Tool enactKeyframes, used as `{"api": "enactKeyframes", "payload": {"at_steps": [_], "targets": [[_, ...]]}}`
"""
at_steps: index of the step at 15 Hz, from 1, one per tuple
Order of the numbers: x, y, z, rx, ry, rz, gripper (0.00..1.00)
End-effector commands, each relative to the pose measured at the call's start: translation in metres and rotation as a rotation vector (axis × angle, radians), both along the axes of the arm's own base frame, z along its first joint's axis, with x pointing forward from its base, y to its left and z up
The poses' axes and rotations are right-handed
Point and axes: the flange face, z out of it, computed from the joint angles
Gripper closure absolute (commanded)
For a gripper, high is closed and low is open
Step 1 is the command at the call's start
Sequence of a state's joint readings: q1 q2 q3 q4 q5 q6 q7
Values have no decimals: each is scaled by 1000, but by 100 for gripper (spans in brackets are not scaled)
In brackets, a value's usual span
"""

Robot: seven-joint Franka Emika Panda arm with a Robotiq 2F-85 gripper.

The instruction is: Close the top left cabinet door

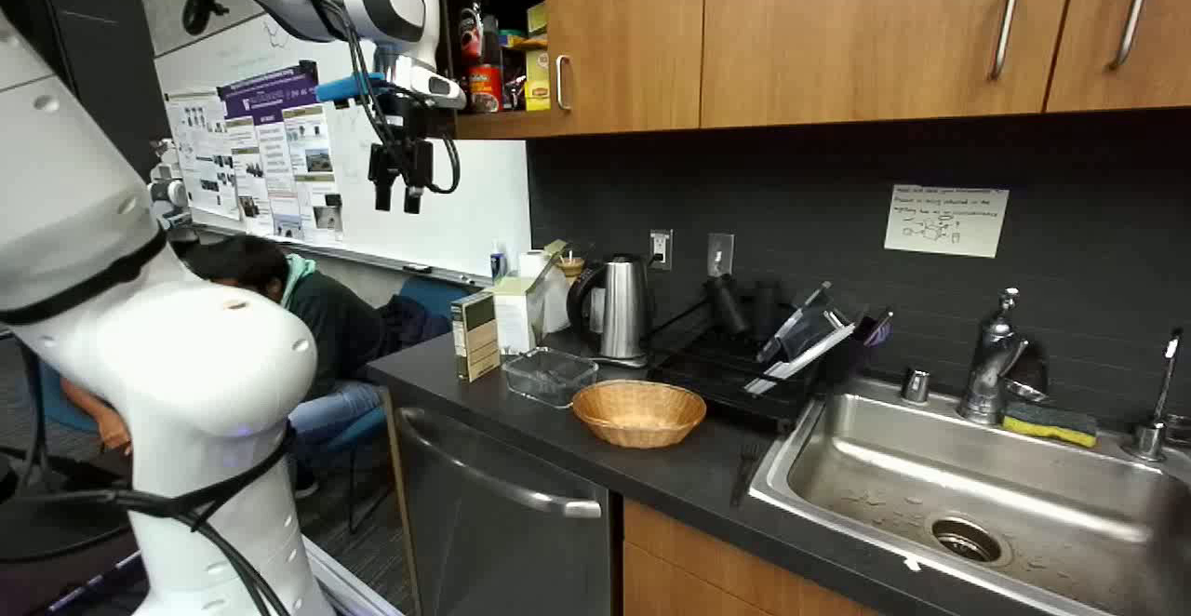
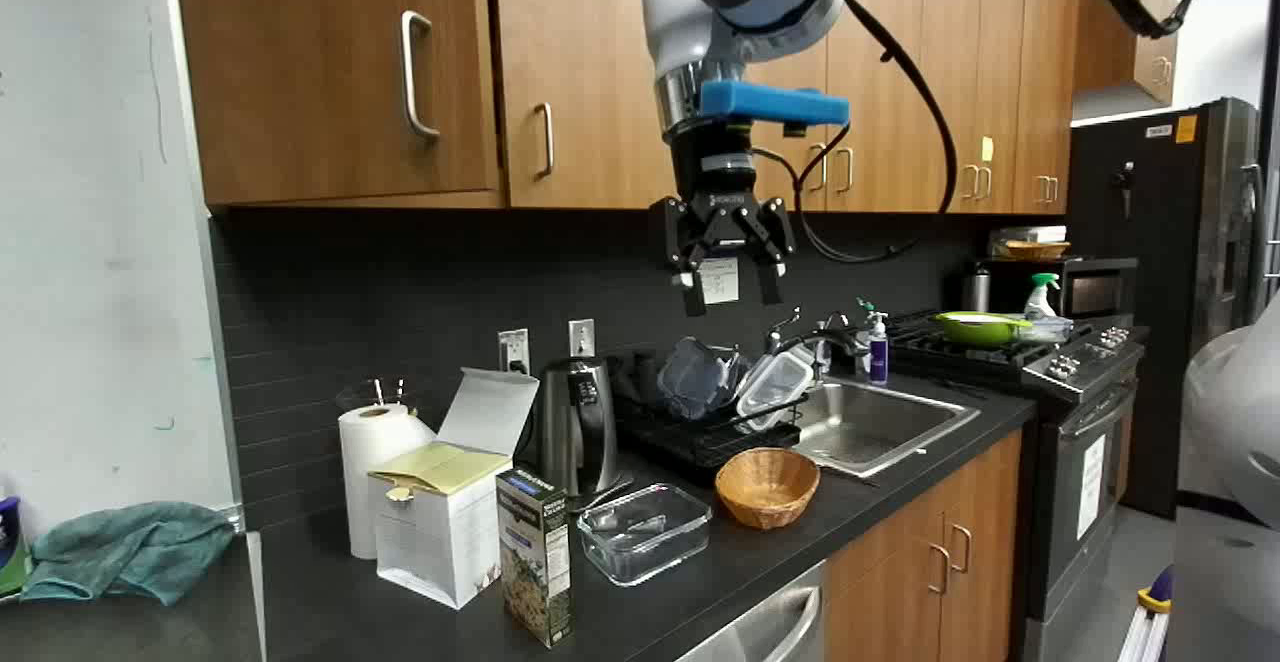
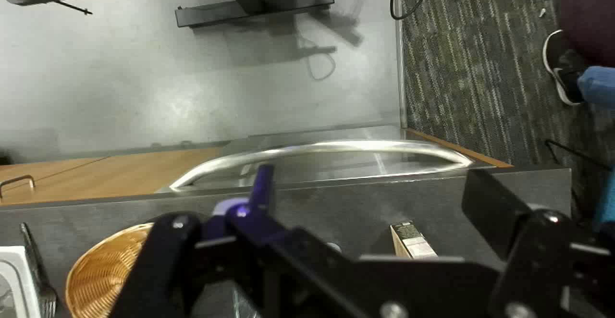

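The top left cabinet door [image 2: 310,82] is a medium-brown wood panel at the upper left of an exterior view. Its silver bar handle [image 2: 412,72] is near its right edge. The door stands open: food packages on the cabinet shelf [image 1: 507,121] show in an exterior view, where the arm covers much of the area beside them and the door's outer face does not show. My gripper [image 1: 397,197] points down, below the cabinet's bottom edge and apart from the door. In an exterior view the gripper [image 2: 732,292] is to the right of the door. Its fingers [image 3: 377,193] are apart with nothing between them.
A neighbouring door [image 1: 633,39] has its handle on its left. On the counter are a small box [image 1: 476,337], a glass container [image 1: 551,377], a wicker basket [image 1: 639,411], a kettle [image 1: 625,309] and a dish rack [image 2: 690,442]. A person [image 1: 335,318] sits behind the arm.
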State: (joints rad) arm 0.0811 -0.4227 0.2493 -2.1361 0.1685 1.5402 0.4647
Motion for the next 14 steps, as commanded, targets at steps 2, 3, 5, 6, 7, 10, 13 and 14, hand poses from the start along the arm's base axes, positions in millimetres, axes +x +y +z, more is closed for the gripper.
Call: {"api": "enactKeyframes", "payload": {"at_steps": [2, 3, 5, 6, 7, 10, 13, 14], "targets": [[0, 0, 1, 0, 1, 0, 0], [0, 0, 1, 0, 1, 0, 0], [0, 0, 1, 0, 1, 0, 0], [0, 0, 1, 0, 1, 0, 0], [0, 0, 1, 0, 1, 0, 0], [2, 5, 1, -4, 0, 11, 0], [3, 10, 0, -12, 0, 21, 0], [4, 13, 0, -14, 1, 27, 0]]}}
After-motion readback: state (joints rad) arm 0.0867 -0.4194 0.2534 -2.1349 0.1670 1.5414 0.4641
